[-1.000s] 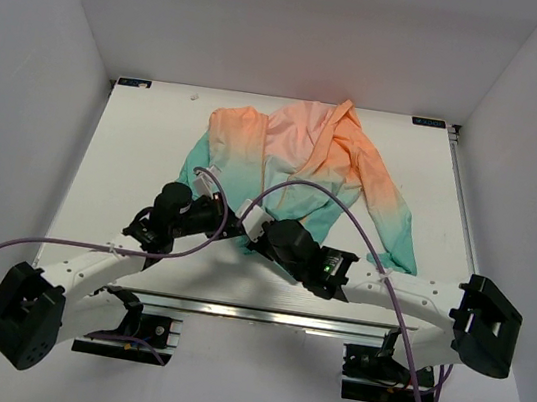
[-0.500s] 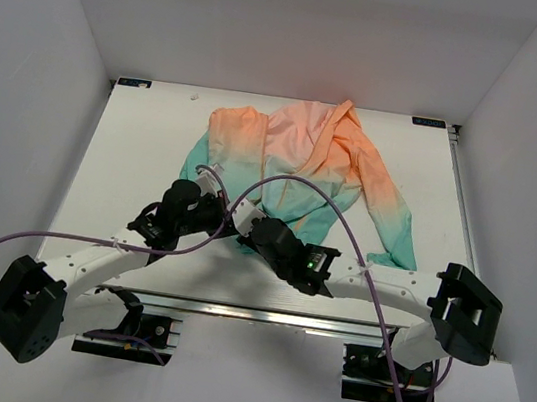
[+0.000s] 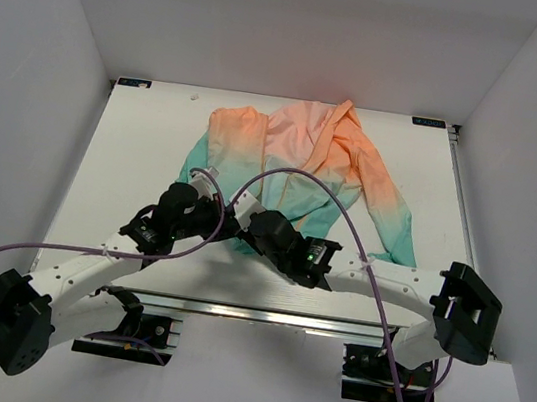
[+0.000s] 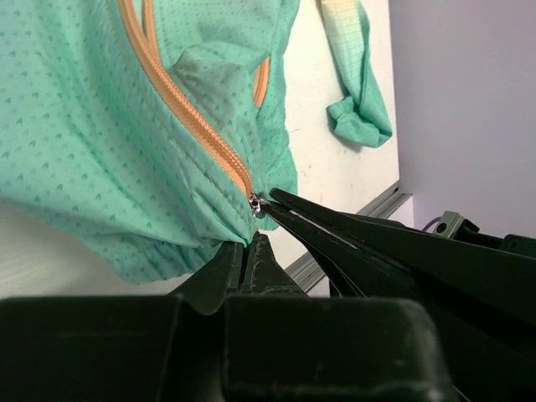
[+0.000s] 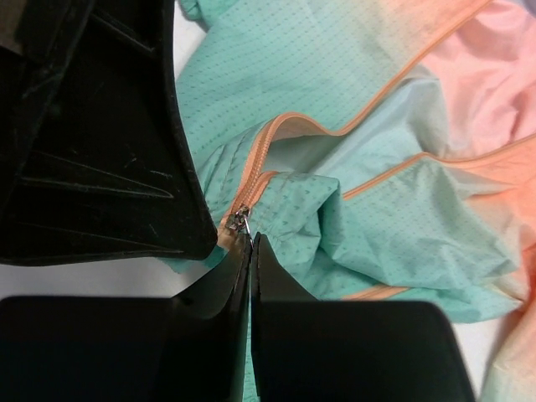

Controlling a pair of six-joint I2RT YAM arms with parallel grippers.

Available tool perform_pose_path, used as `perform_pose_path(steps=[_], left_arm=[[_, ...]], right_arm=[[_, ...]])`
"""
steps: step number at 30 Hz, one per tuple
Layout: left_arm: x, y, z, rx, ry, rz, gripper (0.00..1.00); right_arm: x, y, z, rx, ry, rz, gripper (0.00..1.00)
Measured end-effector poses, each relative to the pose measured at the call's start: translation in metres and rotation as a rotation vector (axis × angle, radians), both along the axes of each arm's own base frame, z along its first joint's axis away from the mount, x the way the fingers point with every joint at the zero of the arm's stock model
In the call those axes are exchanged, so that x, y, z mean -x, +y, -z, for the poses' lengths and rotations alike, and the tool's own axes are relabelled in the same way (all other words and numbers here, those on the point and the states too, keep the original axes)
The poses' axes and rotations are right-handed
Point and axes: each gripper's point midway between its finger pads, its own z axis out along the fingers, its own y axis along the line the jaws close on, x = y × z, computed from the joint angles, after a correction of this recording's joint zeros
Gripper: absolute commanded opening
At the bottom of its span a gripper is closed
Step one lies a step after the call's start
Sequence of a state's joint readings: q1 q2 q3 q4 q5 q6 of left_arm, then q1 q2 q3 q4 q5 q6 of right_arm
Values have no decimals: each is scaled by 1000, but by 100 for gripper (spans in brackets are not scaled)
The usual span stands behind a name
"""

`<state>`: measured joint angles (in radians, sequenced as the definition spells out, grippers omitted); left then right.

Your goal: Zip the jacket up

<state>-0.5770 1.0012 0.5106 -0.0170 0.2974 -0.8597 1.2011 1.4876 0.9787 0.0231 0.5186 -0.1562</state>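
The jacket [image 3: 295,160] lies flat on the table, peach at the far end and teal at the near hem. Both grippers meet at the hem's middle. My left gripper [image 3: 228,228] is shut on the teal hem [image 4: 180,251] just below the foot of the orange zipper [image 4: 188,117]. My right gripper [image 5: 251,239] is shut on the small metal pull of the zipper slider [image 5: 237,220], which sits at the very bottom of the zipper. In the left wrist view the right gripper's fingers [image 4: 352,234] reach in from the right to the slider [image 4: 255,203]. Above the slider the zipper is open.
The white table [image 3: 133,161] has raised side walls. A teal sleeve cuff [image 4: 360,121] lies off to the right near the table's front rail [image 4: 368,213]. Purple cables [image 3: 302,178] arch over the jacket's lower half. The hood [image 3: 335,130] is folded at the far end.
My right arm has shifted only a little, keeping its gripper beside the left gripper at the hem. The left gripper has moved only slightly. The jacket has stayed in place.
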Motion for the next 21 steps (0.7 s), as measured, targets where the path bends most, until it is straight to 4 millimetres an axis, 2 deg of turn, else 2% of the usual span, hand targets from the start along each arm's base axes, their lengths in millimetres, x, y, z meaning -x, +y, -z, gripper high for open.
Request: perform_pose_path(steps=[3, 4, 7, 8, 10, 13, 14, 19, 21], left_arm=[[2, 3, 2, -27, 16, 0, 0], [3, 3, 2, -37, 20, 1, 4], [4, 4, -1, -70, 14, 11, 27], [3, 4, -4, -80, 6, 17, 41], [6, 4, -8, -105, 3, 34, 51], [5, 5, -17, -137, -25, 51, 91], [4, 5, -21, -146, -42, 55, 98], [-1, 8, -37, -195, -154, 99, 98], [-4, 8, -45, -220, -218, 134, 98]], right_arm=[[4, 3, 4, -15, 39, -24, 0], [5, 4, 5, -19, 51, -34, 0], [9, 4, 3, -41, 91, -63, 0], [10, 3, 1, -46, 103, -68, 0], [7, -4, -3, -44, 111, -58, 0], [2, -16, -6, -38, 130, -39, 0], [2, -19, -6, -34, 140, -40, 0], [13, -23, -4, -21, 215, -97, 0], [13, -24, -10, -29, 265, -118, 0]])
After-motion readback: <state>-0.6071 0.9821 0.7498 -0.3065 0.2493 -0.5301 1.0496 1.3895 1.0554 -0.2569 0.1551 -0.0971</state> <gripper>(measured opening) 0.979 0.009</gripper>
